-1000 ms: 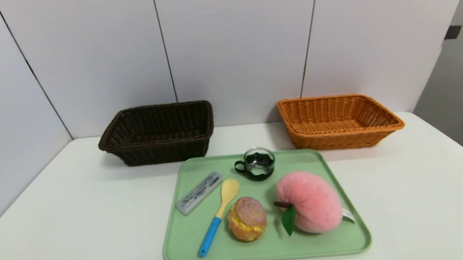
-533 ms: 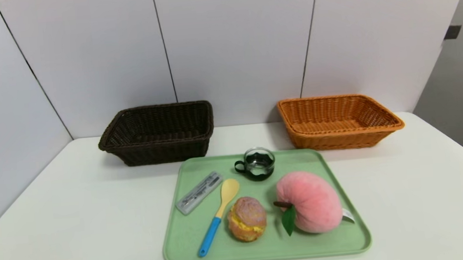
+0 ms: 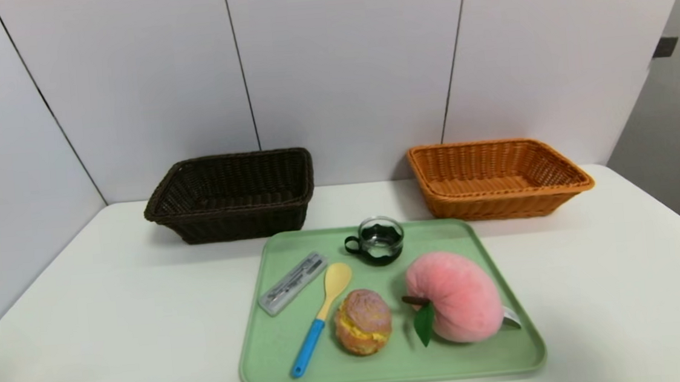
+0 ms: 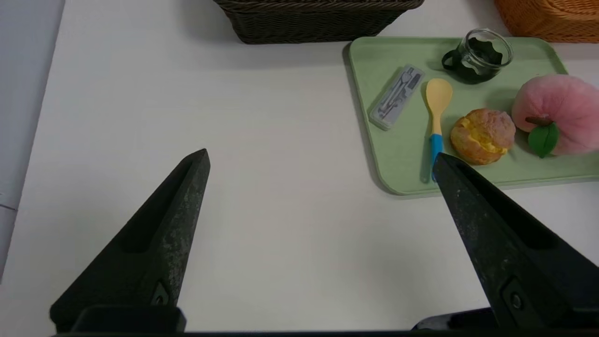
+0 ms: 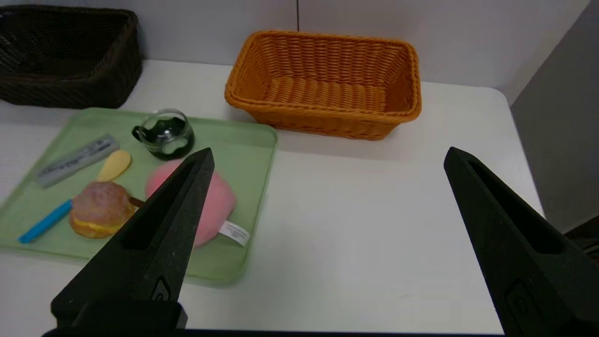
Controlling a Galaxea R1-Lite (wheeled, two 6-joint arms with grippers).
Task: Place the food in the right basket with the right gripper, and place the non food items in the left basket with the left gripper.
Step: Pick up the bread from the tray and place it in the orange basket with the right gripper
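The left gripper (image 4: 320,159) hangs above the bare desk (image 3: 112,306) left of the tray (image 3: 268,354), its jaws wide open and holding nothing. The dark basket (image 3: 232,194) stands at the back left of the desk, with nothing in it. On the tray, from left to right, lie a grey case (image 3: 292,283), a spoon (image 3: 322,317) with a blue handle, a bun (image 3: 363,321) just beside the spoon, a glass cup (image 3: 380,240) at the tray's far edge, and a pink plush peach (image 3: 457,296) near the bun. The orange basket (image 3: 497,177) stands at the back right, also with nothing in it. The right gripper (image 5: 327,157) hangs above the desk right of the tray, its jaws wide open and holding nothing.
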